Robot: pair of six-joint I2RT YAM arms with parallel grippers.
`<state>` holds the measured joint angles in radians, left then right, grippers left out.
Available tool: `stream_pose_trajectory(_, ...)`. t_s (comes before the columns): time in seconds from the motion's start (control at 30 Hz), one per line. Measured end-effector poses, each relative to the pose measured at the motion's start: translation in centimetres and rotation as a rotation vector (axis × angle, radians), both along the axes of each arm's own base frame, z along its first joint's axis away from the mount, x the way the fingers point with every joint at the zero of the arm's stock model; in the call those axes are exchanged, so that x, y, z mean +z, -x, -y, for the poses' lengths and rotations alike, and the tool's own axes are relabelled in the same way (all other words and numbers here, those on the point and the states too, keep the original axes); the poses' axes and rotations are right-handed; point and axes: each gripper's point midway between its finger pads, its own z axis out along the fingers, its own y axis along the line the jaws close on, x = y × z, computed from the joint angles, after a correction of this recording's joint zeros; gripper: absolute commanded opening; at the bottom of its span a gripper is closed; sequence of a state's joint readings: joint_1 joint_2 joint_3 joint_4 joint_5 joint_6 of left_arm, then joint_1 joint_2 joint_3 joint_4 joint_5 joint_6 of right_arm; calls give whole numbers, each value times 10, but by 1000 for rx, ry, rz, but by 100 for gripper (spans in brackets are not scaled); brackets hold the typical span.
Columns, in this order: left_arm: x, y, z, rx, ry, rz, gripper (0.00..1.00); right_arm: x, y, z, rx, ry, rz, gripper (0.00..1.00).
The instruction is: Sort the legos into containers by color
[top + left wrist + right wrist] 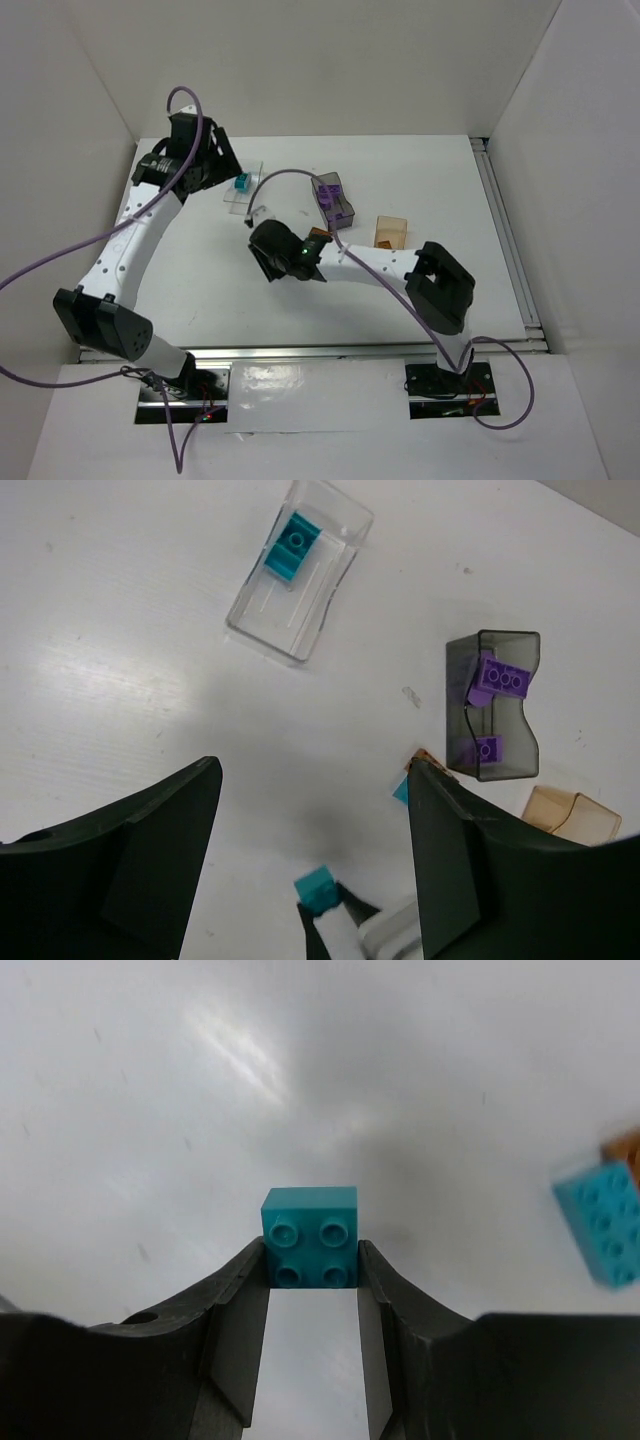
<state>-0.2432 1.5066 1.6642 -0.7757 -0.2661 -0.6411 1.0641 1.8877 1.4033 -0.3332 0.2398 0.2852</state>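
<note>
The right pincer (312,1255) is closed to a narrow gap around a square four-stud teal brick (310,1237). Its two fingertips press the brick's opposite sides, and the studs face the wrist camera. I cannot tell whether the brick touches the white worktop (150,1110) below it. To this pincer's right, near but apart from it, lies a second teal brick (600,1222), blurred. An orange-brown piece (627,1148) sits just beyond that brick at the frame edge.

The left pincer (312,770) is spread wide with nothing between its fingers and hangs above the worktop. Ahead of it and slightly left sits the clear bin (280,620), with a lone teal piece (293,546) at its far end. Ahead and to the right stands the smoky grey bin (495,640), which holds three purple pieces (502,677), two toward the far end and one toward the near end. Just beside the left pincer's right finger, nearer than the grey bin, is the orange-tan bin (570,815); its inside cannot be made out. Below the open gap, on the wrist side, the right pincer's tips show with the gripped teal brick.

From above, the right pincer lies nearer the arm bases than all three bins, and the left pincer is just beside the clear bin.
</note>
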Motion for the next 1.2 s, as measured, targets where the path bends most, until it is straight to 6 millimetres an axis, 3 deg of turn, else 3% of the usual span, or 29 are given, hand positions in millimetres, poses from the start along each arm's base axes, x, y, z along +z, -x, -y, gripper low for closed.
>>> stream_pose_trajectory(0.17,-5,34,-27,82,30,-3,82,29,-72,-33,-56,-86,88,27)
stream_pose_trajectory(0.37,12,67,-54,202,116,81,82,30,-163,-38,-152,-154,146,28)
stream_pose_trajectory(0.5,10,79,-57,236,165,110,82,27,-201,-47,-172,-193,183,31)
stream_pose_trajectory(0.77,3,72,-61,244,172,97,81,36,-235,-80,-134,-280,248,38)
stream_pose_trajectory(0.93,3,72,-64,247,171,95,84,29,-241,-87,-121,-313,246,83)
stream_pose_trajectory(1.0,3,72,-64,243,168,95,91,24,-243,-87,-117,-312,245,84)
stream_pose_trajectory(1.1,4,73,-63,238,169,98,91,21,-243,-87,-114,-317,254,84)
stream_pose_trajectory(1.2,1,74,-61,217,166,92,84,20,-238,-76,-129,-292,253,78)
